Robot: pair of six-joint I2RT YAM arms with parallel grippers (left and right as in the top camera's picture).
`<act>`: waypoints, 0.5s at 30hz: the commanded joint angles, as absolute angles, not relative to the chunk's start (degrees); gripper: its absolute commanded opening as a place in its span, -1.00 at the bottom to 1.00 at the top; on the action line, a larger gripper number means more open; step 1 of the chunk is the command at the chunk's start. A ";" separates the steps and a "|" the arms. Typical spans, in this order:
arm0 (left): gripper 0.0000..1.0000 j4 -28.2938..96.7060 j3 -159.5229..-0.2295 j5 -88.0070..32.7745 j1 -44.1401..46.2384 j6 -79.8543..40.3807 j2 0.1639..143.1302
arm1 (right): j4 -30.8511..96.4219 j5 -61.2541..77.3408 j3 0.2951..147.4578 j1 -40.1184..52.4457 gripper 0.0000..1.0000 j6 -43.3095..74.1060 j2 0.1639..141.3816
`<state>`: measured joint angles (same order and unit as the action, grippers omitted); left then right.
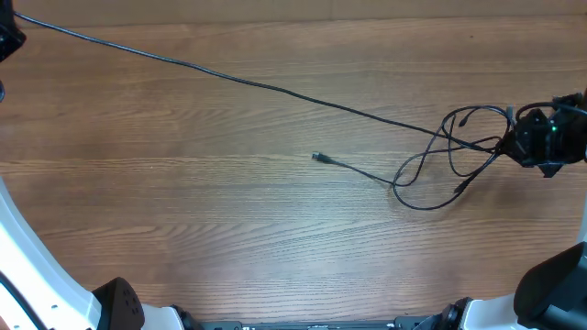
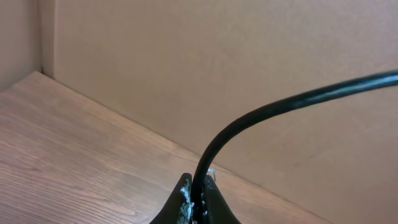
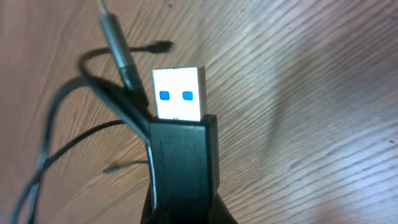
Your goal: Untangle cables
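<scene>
Several cables [image 1: 438, 151] lay tangled just beside right gripper [image 3: 185, 208], clamped on them, one long strand [image 1: 229, 76] ran across table [image 1: 211, 229] to left gripper [image 2: 198, 202], pinched tight on it

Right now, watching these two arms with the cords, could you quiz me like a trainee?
1. True or false: the left end effector is shut on a black cable.
2. What does the right end effector hold? A) cables B) a loose loop C) nothing
3. Seen from overhead, which end effector is the tangle beside?
Key: 1 true; 2 A; 3 the right one.
</scene>
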<state>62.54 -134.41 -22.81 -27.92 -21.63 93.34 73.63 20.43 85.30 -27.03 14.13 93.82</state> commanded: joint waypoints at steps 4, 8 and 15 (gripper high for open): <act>-0.92 62.57 -135.48 -23.44 -29.50 -18.68 93.41 | 73.17 29.78 85.56 -23.24 -0.92 2.02 94.00; -0.92 68.95 -135.41 -27.31 -26.46 -14.61 93.73 | 73.97 31.00 85.56 -18.11 -0.92 -0.12 94.00; -0.15 79.88 -135.04 -24.77 -15.88 -11.51 95.33 | 74.35 31.07 85.56 -9.23 -0.92 0.86 94.00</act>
<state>78.02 -134.56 -25.08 -19.59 -14.20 94.21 74.37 29.56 85.30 -11.73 1.54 93.82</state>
